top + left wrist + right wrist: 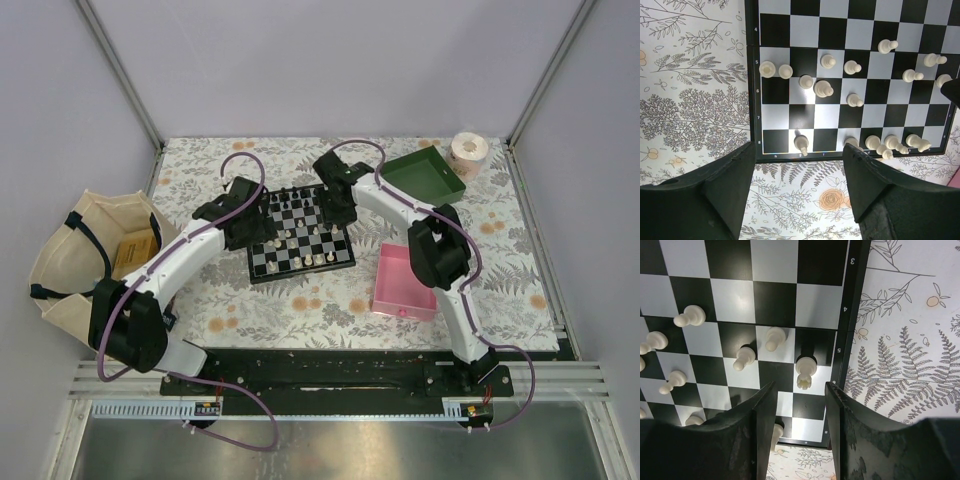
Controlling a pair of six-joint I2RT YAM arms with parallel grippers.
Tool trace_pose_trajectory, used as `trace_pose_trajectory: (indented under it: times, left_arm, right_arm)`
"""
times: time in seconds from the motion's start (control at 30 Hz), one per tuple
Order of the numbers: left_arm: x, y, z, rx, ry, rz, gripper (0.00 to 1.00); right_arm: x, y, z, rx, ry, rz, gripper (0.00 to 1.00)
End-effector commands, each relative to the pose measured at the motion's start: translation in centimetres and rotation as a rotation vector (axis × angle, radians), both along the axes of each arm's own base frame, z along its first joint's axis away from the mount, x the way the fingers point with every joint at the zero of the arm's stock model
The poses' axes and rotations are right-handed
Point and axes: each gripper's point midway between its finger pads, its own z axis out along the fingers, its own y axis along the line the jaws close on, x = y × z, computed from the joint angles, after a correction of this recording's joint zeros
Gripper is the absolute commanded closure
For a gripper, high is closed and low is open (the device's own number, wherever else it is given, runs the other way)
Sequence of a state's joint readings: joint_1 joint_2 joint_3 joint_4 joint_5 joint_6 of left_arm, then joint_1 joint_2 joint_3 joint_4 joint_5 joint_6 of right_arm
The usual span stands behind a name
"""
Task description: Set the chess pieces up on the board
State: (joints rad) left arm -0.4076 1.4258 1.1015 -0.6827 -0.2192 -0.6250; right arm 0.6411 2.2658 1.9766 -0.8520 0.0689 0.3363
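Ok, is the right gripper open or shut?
Open. In the right wrist view the right gripper has its fingers apart, clamping nothing; a white piece stands on the board beyond them.

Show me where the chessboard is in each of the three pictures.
Top external: board at the picture's centre.
Left wrist: board fills the upper right.
Right wrist: board fills the upper left.
Shared landmark: fern-print tablecloth running along the board's black border.

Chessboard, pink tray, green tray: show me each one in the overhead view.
board (300,274), top external view, on its near black border.
pink tray (403,285), top external view, on its bare floor.
green tray (425,178), top external view, on its bare floor.
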Motion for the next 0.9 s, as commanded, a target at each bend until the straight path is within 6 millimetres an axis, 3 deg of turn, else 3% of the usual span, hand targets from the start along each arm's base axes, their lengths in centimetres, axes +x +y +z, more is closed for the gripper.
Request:
trace_pose_trajectory:
  times: [0.0,0.23,0.87]
  left_arm:
    - [0.8,0.4,1.7,-0.002,-0.078,0.012,0.26]
    - [0.9,0.6,2.1,0.002,-0.089,0.021,0.26]
    - [1.0,0.6,1.6,0.01,-0.068,0.016,0.25]
  right_arm:
    - [1.1,0.0,1.0,-0.009,-0.038,0.009,0.49]
    - [2.0,-0.3,0.7,-0.028,-0.041,0.034,0.54]
    - [0.9,-0.2,0.0,-0.015,0.01,0.046,0.58]
